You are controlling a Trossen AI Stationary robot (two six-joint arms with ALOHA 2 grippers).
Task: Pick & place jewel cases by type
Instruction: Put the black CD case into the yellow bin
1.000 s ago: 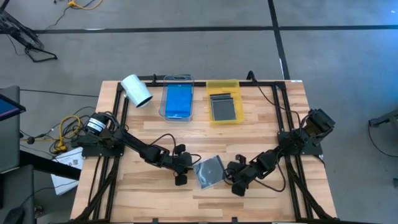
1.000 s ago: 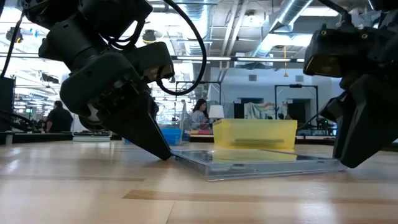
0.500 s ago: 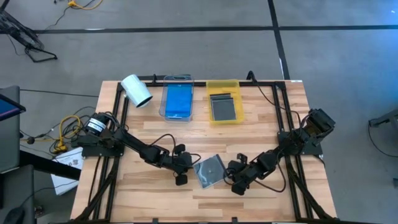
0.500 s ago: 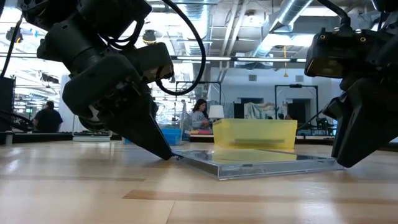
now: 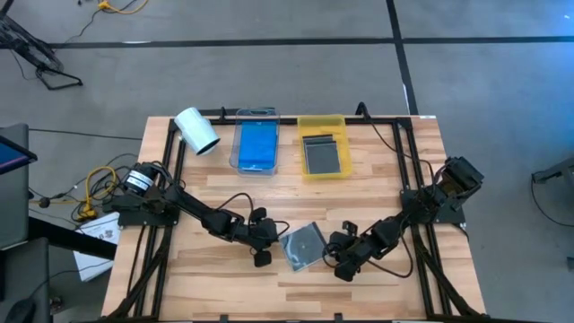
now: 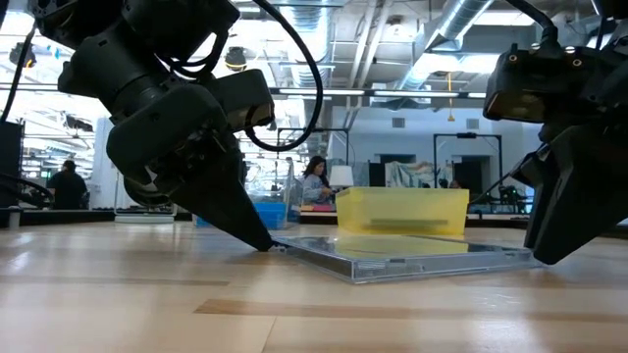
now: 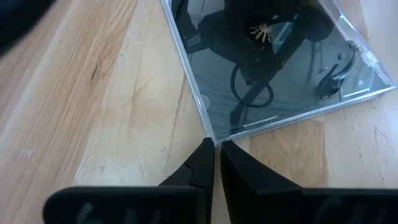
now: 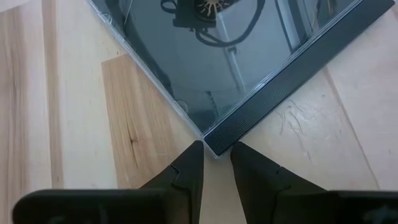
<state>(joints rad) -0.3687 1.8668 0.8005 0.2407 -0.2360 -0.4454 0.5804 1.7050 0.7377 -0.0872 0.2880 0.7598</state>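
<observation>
A clear jewel case [image 5: 302, 245] with a dark inner tray lies flat on the wooden table near its front edge, between my two grippers. My left gripper [image 7: 216, 149] stands at the case's left corner, fingers shut and slanting down. My right gripper [image 8: 216, 155] stands at its right corner, closed on that corner. In the low view the case [image 6: 402, 257] reaches from the left gripper [image 6: 263, 245] to the right gripper [image 6: 538, 257]. A blue case [image 5: 256, 146] lies in the clear tray and a dark case [image 5: 324, 154] in the yellow tray. My left gripper touches the case's clear left corner [image 7: 213, 138] with the free ends of its shut fingers. It comes slanting down from the table's left. The case lies flat on the table. My right gripper has the case's dark spine corner [image 8: 214, 144] between its two fingertips, only at their free ends. The fingers come slanting down from the table's right. The case rests on the table.
A white roll [image 5: 196, 131] lies at the far left corner. The clear tray [image 5: 240, 144] and the yellow tray [image 5: 324, 124] stand side by side at the far edge. Bare wood lies between the trays and the grippers. People show in the room behind.
The jewel case has turned a little on the table: its near corner has slid toward the table's right edge, while its left corner has stayed at my left gripper's fingertips. Both arms have stayed in place.
</observation>
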